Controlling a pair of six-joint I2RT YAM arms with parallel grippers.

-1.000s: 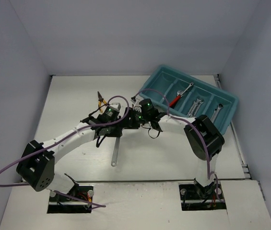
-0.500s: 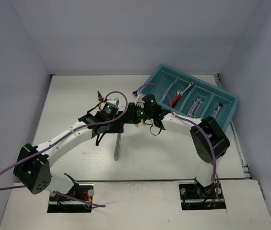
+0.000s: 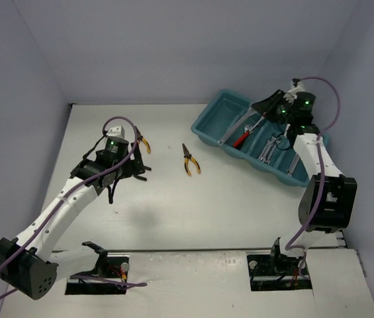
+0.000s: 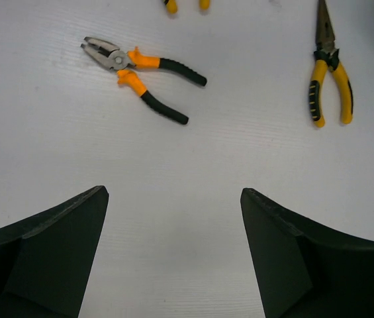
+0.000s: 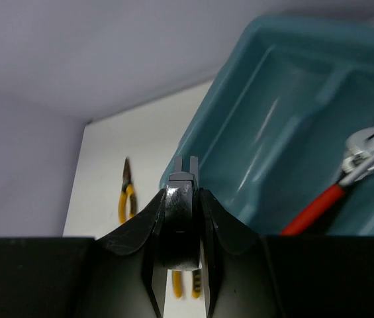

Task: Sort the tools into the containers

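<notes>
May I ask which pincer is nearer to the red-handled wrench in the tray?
Right. The right pincer, gripping a silver wrench, hangs over the tray near the red-handled wrench; the left pincer is far across the table, by orange-handled pliers.

open table (image 4: 173,172) between the left jaws; combination pliers (image 4: 118,61) lie beyond.

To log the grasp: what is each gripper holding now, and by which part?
Right gripper: jaws shut on the shank of a silver wrench, forked head free. Left gripper: jaws open, nothing held.
</notes>
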